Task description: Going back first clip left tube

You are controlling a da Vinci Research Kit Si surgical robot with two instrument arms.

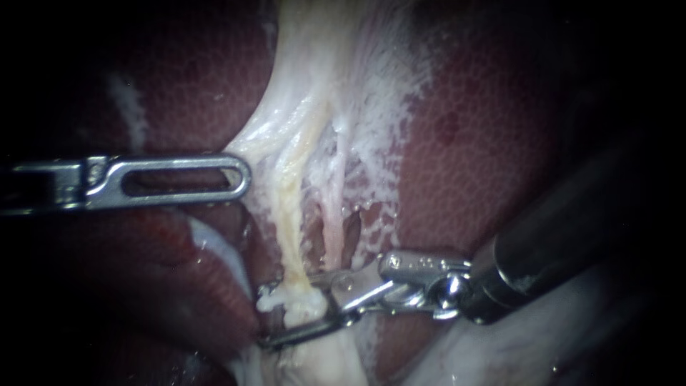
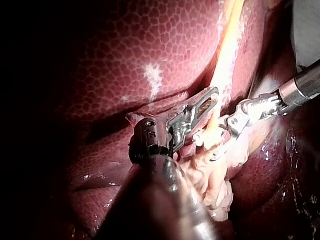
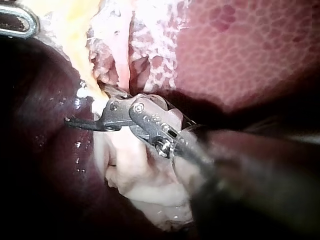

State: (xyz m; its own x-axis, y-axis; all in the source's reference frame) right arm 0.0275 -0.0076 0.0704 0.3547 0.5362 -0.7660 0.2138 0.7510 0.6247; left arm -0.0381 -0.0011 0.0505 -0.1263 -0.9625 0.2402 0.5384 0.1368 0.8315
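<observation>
The left tube [image 1: 289, 214] ran w/ its long axis nearly top-to-bottom in the endoscope view, leaning slightly. Its upper end merged into broad, glistening white tissue near the view's top. Its lower end pointed down to a lumpy whitish knot low in the middle. It was a cream-yellow strand, waxy & moist, flattened rather than round, wider above and narrower below. Just to its right lay the right tube [image 1: 333, 229], thinner, pale pink, approx parallel, w/ a dark gap btwn the two. Fine white lacy webbing [image 1: 375, 143] spread to the right of both.

The right instrument [image 1: 275, 316] came in from the lower right, w/ a dark smooth shaft & shiny metal hinge. Its hand was open: two slim metal jaws stood apart, one above & one below. They straddled the left tube's lower end at the knot, crossing the tube's axis roughly at right angles. Whether either jaw pressed on the tube could not be told.

The left instrument [image 1: 239, 175] lay level from the left. Its hand showed as a long slotted bright-steel loop w/ a rounded tip, at the edge of the white tissue beside the tube's upper part. Whether that hand was open, closed or gripping could not be told.

Around it all lay the liver [image 1: 493, 164], dark red, wet, w/ fine cell-like mottling.
</observation>
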